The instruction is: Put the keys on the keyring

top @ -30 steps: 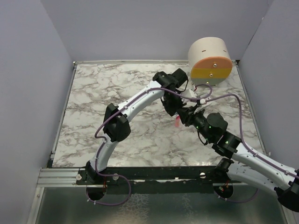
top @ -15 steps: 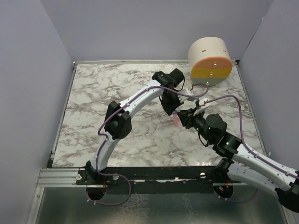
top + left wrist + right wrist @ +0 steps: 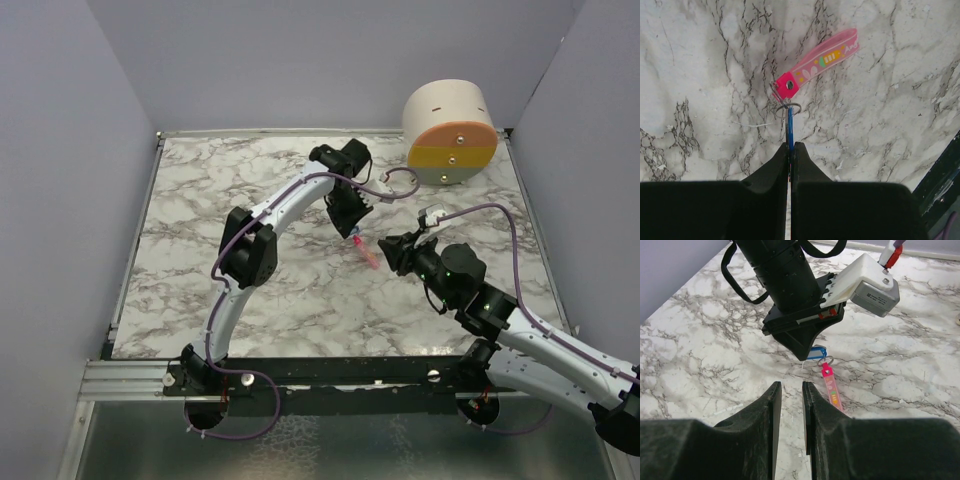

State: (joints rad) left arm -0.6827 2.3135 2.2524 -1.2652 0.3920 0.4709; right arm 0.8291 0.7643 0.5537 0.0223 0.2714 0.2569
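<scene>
Pinching the blue key (image 3: 790, 125) edge-on, the left tool (image 3: 791, 146) has its fingers pressed together on the key's head over the middle of the marble table (image 3: 200, 200). The keyring (image 3: 788, 107) sits right at the key's tip; whether it is threaded on, I cannot tell. Its pink tag (image 3: 822, 59) stretches away from the ring, low over the table. The right tool (image 3: 791, 390) hovers near, fingers slightly apart with nothing between them, pointing at the key.

White links (image 3: 300, 200), black joints (image 3: 250, 258), purple cables (image 3: 505, 215), green indicator lights (image 3: 487, 296).
</scene>
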